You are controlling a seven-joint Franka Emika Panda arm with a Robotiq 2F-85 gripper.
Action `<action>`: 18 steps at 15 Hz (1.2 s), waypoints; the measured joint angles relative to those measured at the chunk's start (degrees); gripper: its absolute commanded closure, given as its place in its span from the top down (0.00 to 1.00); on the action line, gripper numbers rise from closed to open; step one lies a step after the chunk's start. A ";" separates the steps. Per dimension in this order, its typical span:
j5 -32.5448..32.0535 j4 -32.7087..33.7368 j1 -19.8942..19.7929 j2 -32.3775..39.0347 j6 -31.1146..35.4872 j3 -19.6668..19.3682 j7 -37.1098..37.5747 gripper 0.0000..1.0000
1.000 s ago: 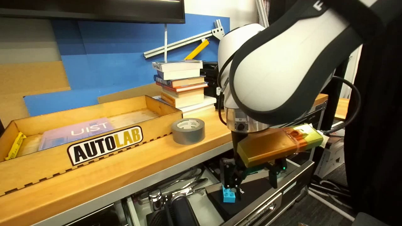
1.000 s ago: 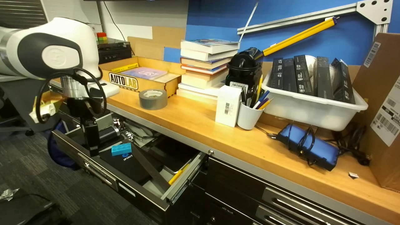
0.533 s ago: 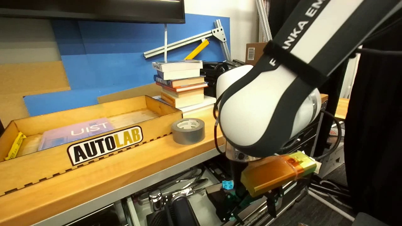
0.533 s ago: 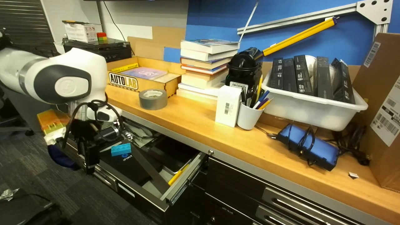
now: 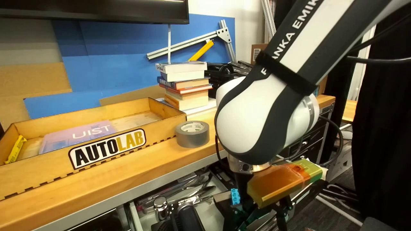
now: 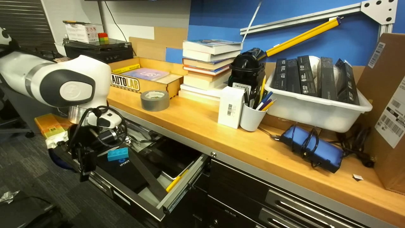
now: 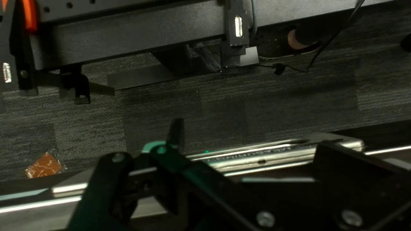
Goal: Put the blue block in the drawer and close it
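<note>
Nearest, the tool point(image 6: 84, 174), jaws spread apart, hangs by the front of the extended drawer point(image 6: 183, 185); whether it touches the metal handle point(image 7: 269, 156) cannot be told. Just beyond that front, inside the drawer, the blue block point(image 6: 118, 154) lies near the tool on a flat black case point(image 6: 126, 175), and shiny metal implements point(image 5: 160, 206) lie farther back. Beyond, on the worktop point(image 6: 190, 117), a roll of grey tape point(image 6: 155, 103) sits close to the edge, with a wooden tray point(image 5: 165, 130) on its left. Farther back come a stack of books point(image 6: 208, 68) and a blue wall panel point(image 5: 122, 73)
</note>
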 measured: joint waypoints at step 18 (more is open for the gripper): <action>7.37 -0.43 2.66 7.12 3.88 0.81 -5.01 1.00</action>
